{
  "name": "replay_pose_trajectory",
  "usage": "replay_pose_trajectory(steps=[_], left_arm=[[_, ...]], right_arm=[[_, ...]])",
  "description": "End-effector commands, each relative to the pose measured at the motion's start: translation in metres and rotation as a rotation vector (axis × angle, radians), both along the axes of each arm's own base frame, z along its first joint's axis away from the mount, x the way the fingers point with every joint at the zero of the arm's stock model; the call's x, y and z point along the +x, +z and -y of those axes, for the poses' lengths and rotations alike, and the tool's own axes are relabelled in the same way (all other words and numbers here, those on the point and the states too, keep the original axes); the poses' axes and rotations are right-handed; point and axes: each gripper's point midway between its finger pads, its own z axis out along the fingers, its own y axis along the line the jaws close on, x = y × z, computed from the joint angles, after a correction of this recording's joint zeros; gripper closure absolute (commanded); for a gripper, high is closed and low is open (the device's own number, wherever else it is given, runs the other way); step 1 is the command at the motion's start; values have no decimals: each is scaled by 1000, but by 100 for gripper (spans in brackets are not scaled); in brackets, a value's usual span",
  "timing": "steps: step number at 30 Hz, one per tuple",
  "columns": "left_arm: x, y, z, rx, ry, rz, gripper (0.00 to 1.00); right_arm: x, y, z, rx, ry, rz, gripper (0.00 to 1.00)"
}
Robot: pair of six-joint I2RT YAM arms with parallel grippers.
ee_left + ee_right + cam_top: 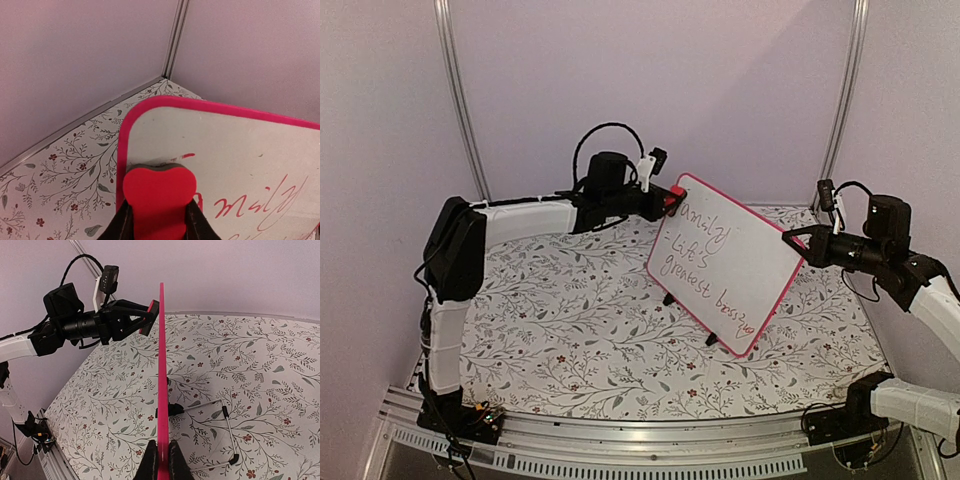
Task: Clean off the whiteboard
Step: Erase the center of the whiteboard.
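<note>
The whiteboard stands upright on the counter, right of centre, resting on two small black feet. Its face is turned toward the left and the near edge. The frame is a thin red-pink band with rounded corners. The face carries red handwriting in three lines; the first line reads roughly "amily" and the lower lines "Life's greatest blessing". In the left wrist view, a short red smear sits on the whiteboard just above the start of the first line.

A red heart-shaped eraser with a grey layer on its working side is pressed against the face at the upper left corner, just inside the frame. My left jaws are clamped on this eraser, one black finger on each side of it.

My right jaws are closed narrowly on the frame at the opposite edge, near the upper right corner. In the right wrist view the whiteboard appears edge-on as a thin pink strip running up from between my fingers. Behind it a wire stand rests on the counter.

The counter is covered with a white floral-print surface. Pale walls enclose it
</note>
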Motion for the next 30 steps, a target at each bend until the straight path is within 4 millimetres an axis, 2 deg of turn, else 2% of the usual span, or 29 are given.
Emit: replay_pose_trajectory(steps=[1,8,11,16,20,24,30], left_arm=[[5,1,10,6,-12,9,90],[3,15,21,1,-24,28,90],[-1,15,24,10,-30,32,90],[-5,-3,18,31,-12,7,91],[-17,-29,9,31,-12,-37,92],[-21,-38,6,33,-13,-50,92],[-15,-10,14,2,-29,-9,92]], right_arm=[[-7,10,-12,13,83,49,100],[-6,9,-13,13,88,44,100],[-5,9,-13,14,89,44,100],[-5,8,-13,14,90,43,100],[-4,8,-14,14,91,40,100],[-4,7,-14,15,94,40,100],[-5,6,-14,17,97,37,100]])
